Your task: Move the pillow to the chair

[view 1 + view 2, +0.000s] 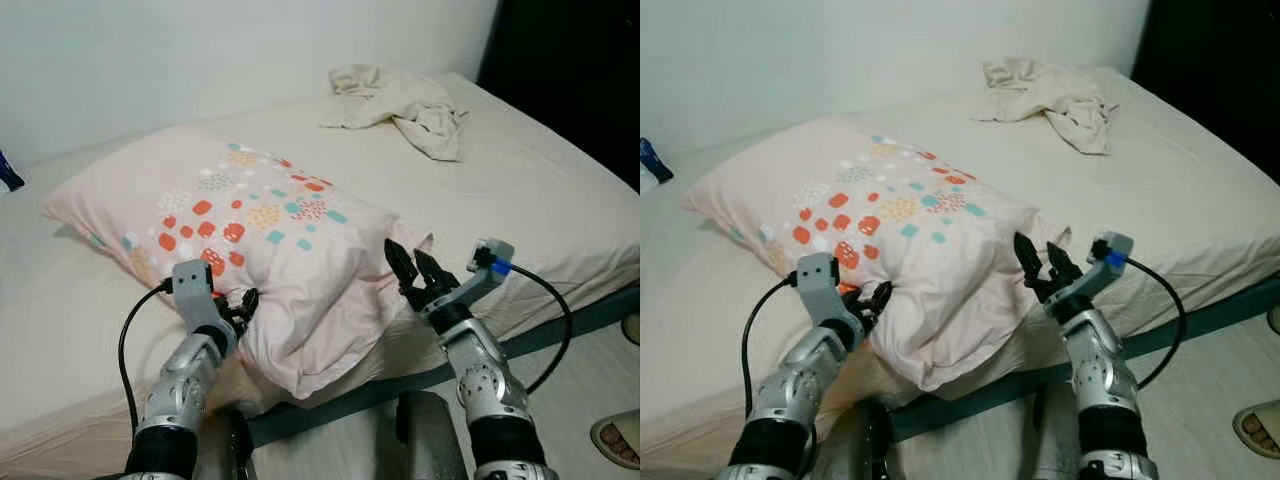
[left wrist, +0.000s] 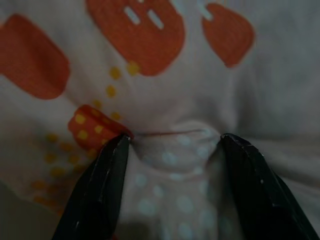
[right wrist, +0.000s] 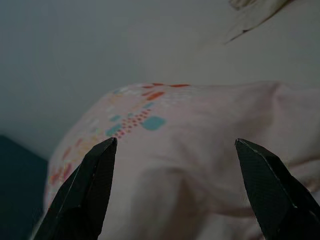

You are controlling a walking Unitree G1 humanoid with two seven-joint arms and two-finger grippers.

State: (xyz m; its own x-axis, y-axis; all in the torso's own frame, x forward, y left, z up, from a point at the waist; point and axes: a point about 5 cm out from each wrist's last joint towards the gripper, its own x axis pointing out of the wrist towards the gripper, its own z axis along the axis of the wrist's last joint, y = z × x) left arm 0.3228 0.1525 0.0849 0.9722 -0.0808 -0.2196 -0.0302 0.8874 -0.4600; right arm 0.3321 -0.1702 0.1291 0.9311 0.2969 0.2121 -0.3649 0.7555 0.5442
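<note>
A pale pink pillow (image 1: 250, 230) with orange, teal and white spots lies across the bed (image 1: 540, 170), its near corner hanging over the front edge. My left gripper (image 1: 243, 305) presses into the pillow's near left side; in the left wrist view its fingers (image 2: 105, 185) stand apart with a bunched fold of pillowcase (image 2: 172, 150) between them. My right gripper (image 1: 412, 268) is open at the pillow's near right end, just short of the fabric, and the pillow (image 3: 190, 145) sits ahead of its spread fingertips in the right wrist view.
A crumpled beige cloth (image 1: 400, 100) lies at the bed's far right. A white wall (image 1: 200, 50) runs behind the bed. A dark blue object (image 1: 8, 175) pokes in at the far left. On the floor at the right, a sandal (image 1: 620, 440) lies near the bed frame (image 1: 560, 325).
</note>
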